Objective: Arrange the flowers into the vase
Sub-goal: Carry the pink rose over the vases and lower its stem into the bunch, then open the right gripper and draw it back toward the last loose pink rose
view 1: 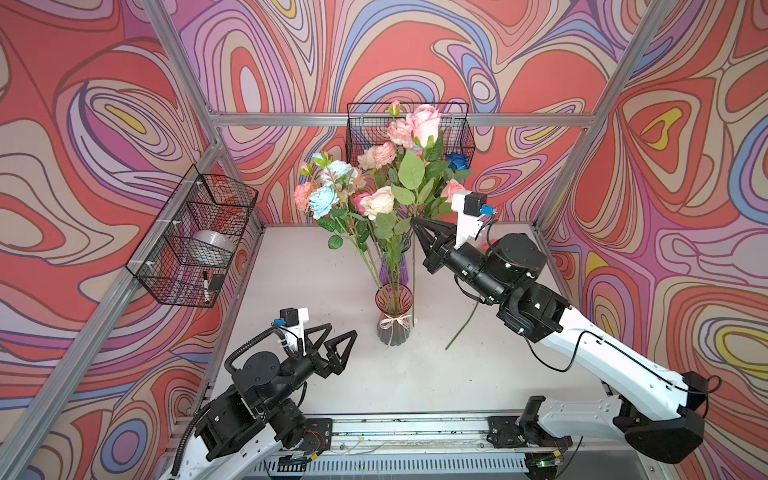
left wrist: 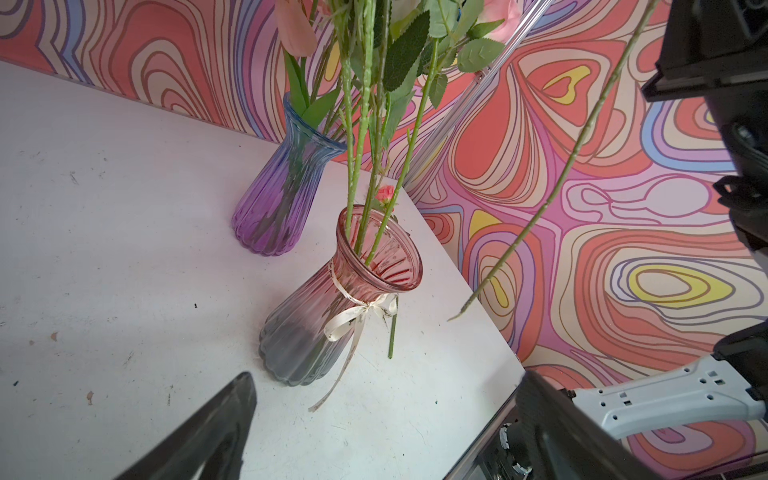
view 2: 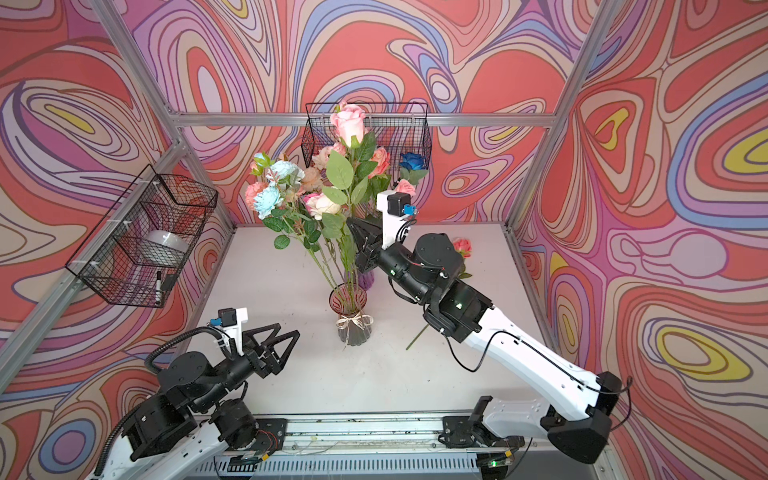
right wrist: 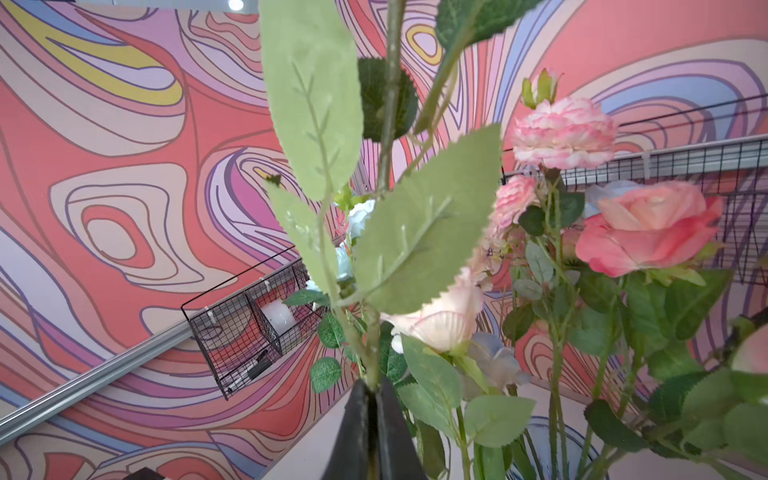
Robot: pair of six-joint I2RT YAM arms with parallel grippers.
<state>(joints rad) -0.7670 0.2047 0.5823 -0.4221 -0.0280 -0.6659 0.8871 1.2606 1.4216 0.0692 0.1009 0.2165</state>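
Over to the right wrist view, the only one that showed the grip plainly: at bottom centre the right gripper (right wrist: 372, 401) had both black jaws clamped on a green stem, with leaves fanning above. In both top views that stem belonged to the tall pink rose (view 1: 424, 118), standing highest at upper centre. The left wrist view added what the others hid: the stem's free end hung in the air right of the pink vase (left wrist: 332, 299), clear of its mouth. It also showed a purple vase (left wrist: 278, 199) behind, with stems of its own. The flowers (view 1: 378, 201) bunched at centre frame, several stems down in the pink vase. A loose flower (view 2: 462, 246) lay on the table beyond the right arm, its bloom showing in a top view. The left gripper (view 1: 341, 332) hovered at lower left, jaws wide apart and holding nothing.

The table (view 1: 311, 291) was white and scuffed. Swirling red, lilac and yellow walls (view 1: 685, 166) enclosed it on an aluminium frame. Wire baskets hung at left (view 1: 191, 245) and at the back (view 1: 457, 120).
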